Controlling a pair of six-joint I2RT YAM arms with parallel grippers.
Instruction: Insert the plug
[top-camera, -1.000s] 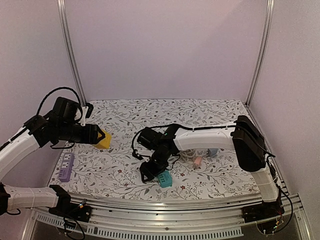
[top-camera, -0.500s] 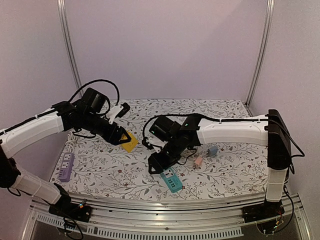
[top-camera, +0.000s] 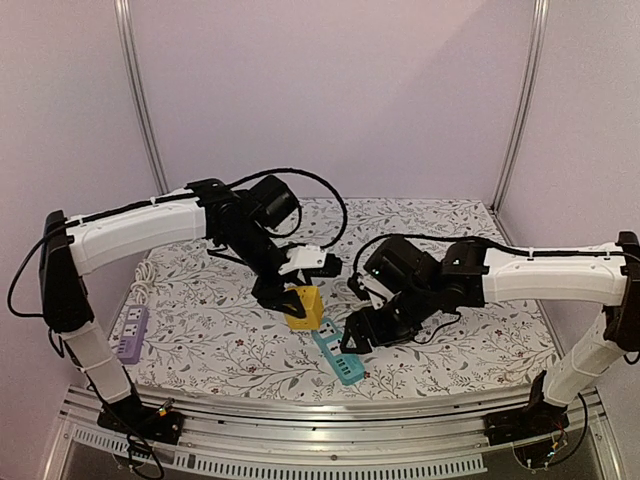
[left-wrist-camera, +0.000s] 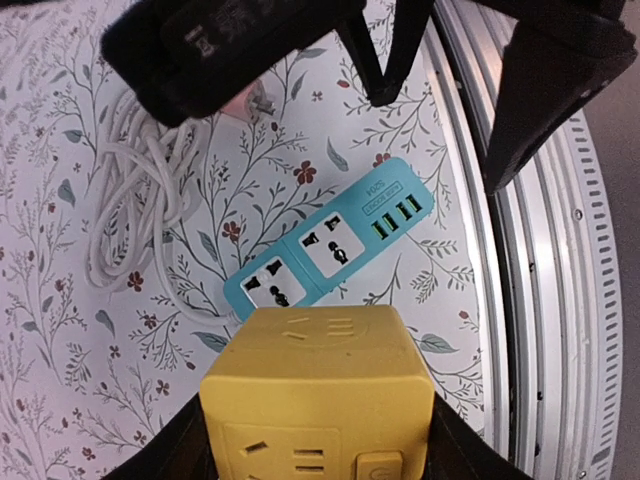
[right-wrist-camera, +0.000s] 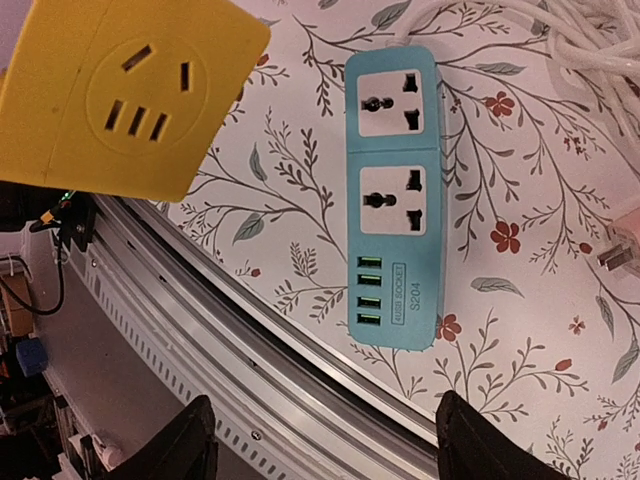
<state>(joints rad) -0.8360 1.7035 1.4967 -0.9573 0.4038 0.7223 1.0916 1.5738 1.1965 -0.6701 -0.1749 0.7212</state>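
My left gripper (top-camera: 292, 298) is shut on a yellow cube socket (top-camera: 304, 307), held well above the table; the cube (left-wrist-camera: 318, 390) fills the bottom of the left wrist view between the fingers. A teal power strip (top-camera: 338, 356) lies flat near the front edge, with two sockets and several USB ports (right-wrist-camera: 392, 190). My right gripper (top-camera: 358, 336) hovers over the strip's right side, open and empty (right-wrist-camera: 335, 450). A small pinkish plug (right-wrist-camera: 618, 252) lies on the table beyond the strip (left-wrist-camera: 330, 235); in the top view the right arm hides it.
A white cable (left-wrist-camera: 125, 210) lies coiled past the teal strip. A purple power strip (top-camera: 131, 333) sits at the left edge of the patterned table (top-camera: 210, 350). The metal front rail (top-camera: 330, 410) runs close beside the teal strip.
The left arm swung right, carrying the yellow cube from the table's left to over the teal strip. The right gripper opened, came off the strip and drew back to the right.
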